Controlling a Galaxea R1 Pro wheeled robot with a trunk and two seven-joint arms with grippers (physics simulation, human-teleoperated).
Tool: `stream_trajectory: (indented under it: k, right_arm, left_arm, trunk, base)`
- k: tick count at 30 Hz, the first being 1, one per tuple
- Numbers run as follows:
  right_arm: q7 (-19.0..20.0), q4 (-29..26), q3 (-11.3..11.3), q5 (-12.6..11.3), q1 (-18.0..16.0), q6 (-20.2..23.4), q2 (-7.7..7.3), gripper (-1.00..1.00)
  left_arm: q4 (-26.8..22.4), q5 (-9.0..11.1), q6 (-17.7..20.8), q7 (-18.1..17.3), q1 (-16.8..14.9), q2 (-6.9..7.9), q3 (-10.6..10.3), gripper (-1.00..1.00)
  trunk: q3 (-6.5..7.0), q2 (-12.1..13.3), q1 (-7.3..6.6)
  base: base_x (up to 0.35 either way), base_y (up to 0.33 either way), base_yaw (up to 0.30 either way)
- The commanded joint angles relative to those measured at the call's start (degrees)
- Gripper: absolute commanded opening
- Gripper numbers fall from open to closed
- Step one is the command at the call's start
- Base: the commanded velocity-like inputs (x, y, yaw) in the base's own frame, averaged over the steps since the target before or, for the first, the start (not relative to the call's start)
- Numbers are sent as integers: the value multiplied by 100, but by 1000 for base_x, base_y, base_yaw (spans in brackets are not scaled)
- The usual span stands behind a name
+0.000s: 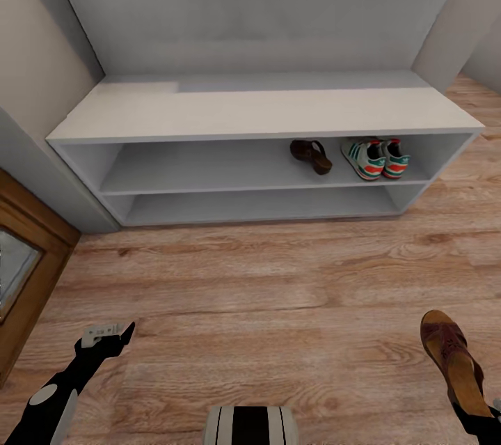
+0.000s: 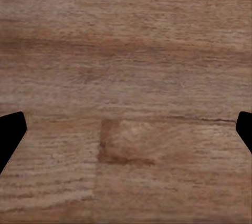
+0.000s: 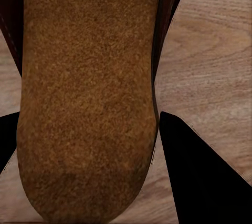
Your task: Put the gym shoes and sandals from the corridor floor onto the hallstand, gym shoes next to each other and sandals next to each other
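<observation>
Head: gym shoes and one sandal sat together on rack shelf, room beside for its mate | Left wrist: left gripper spread, empty over floor | Right wrist: right gripper clamped second sandal for carrying.

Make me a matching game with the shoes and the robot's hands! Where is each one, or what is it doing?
Things:
1. gym shoes
2. sandal on the rack
3. second sandal
4. left hand

States:
A. open over bare floor
B. held in the right hand
C. upper open shelf, far right
D. upper open shelf, just left of the sneakers

Pairs: 1-C, 2-D, 3-B, 4-A
</observation>
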Motion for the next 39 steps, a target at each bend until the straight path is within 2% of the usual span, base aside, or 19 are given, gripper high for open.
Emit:
stream_trajectory:
  k: [1, 39]
  right_arm:
    - [-3, -1, 8, -16, 0, 10, 3, -100]
    - [-4, 23, 37, -24, 8, -46, 16, -100]
  left_arm:
    - [0, 0, 0, -1, 0, 0, 0, 100]
    - [0, 2, 0, 3, 0, 0, 0, 100]
  trunk:
    - [0, 0, 0]
    - [0, 0, 0]
  base:
    - [-44, 75, 0]
    - [-14, 21, 0]
